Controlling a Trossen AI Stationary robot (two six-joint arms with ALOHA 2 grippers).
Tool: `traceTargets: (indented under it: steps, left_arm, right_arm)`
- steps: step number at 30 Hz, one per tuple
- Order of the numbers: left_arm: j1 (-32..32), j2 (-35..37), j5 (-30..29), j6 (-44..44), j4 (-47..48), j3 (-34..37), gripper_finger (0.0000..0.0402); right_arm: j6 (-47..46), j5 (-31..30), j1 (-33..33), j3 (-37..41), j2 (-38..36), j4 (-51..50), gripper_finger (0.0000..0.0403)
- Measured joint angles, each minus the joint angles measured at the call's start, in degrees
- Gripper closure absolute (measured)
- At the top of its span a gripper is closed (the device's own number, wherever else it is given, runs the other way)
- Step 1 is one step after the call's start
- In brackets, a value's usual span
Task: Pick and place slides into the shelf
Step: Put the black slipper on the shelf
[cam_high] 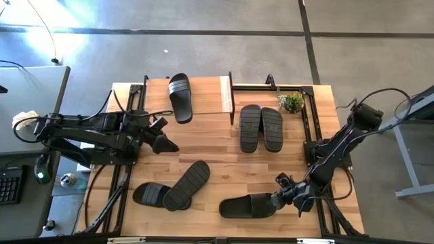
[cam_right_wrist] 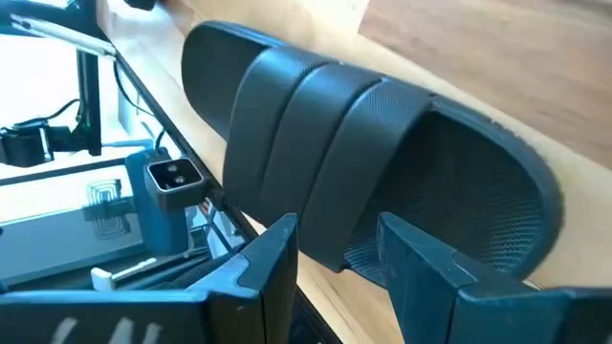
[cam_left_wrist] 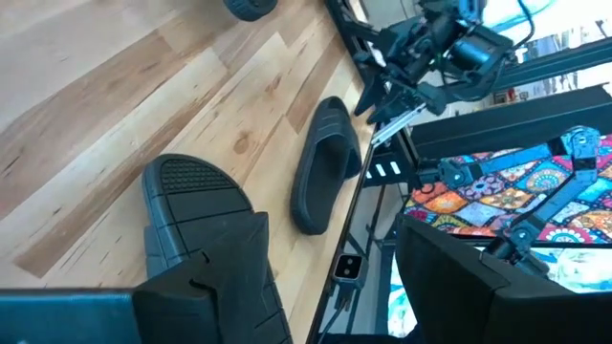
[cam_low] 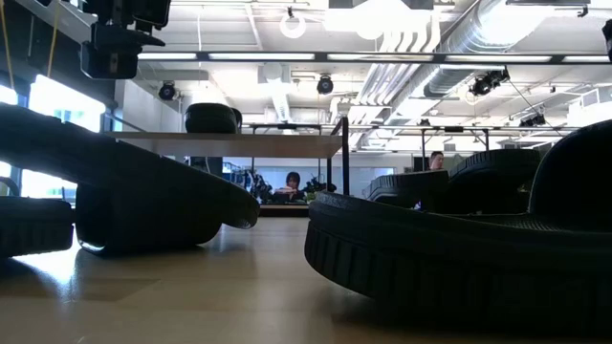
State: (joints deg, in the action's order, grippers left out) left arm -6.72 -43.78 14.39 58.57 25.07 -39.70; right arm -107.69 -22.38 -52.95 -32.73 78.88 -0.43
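One black slide [cam_high: 180, 97] lies on the shelf's light wood board [cam_high: 207, 95] at the far side of the table. Two slides [cam_high: 261, 128] lie sole-up side by side in the middle. Near the left front, a sole-up slide [cam_high: 186, 184] leans across another [cam_high: 149, 195]. The last slide [cam_high: 247, 205] lies strap-up near the front right edge. My right gripper [cam_high: 280, 198] is open at that slide's right end, its fingers [cam_right_wrist: 273, 253] close before the strap [cam_right_wrist: 325, 153]. My left gripper [cam_high: 166, 144] hovers open over the table's left middle, just beyond the ridged sole [cam_left_wrist: 186, 196]. My right gripper stands open and low at the strap end of the front right slide, coming slanted down from the table's right. Whether a finger touches the slide's edge [cam_right_wrist: 354, 253], I cannot tell. The slide lies flat on the table.
A small potted plant [cam_high: 291, 102] stands at the far right beside the shelf. Black frame rails [cam_high: 308, 129] run along both table sides. Bare wood lies between the slides in the middle [cam_high: 217, 149]. In the low view the shelf [cam_low: 239, 143] stands behind large near slides [cam_low: 430, 248].
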Motion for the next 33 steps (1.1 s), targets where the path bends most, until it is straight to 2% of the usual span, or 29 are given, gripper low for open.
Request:
traceTargets:
  steps: [13, 21, 33]
  left_arm:
    - [0.0, 0.0, -0.5, 0.0, -0.1, 0.0, 0.0192]
    - [0.0, 0.0, -0.5, 0.1, -0.2, 0.0, 0.0192]
    - [0.0, 0.0, -0.5, -0.2, -2.2, 0.0, 0.0192]
  right_arm:
    - [0.6, 0.1, 0.0, 0.0, 7.5, 9.9, 0.0268]
    - [3.1, -2.7, 0.4, 0.0, 8.1, 13.2, 0.0268]
    - [7.6, 0.1, 5.1, 0.0, 8.7, 13.3, 0.0268]
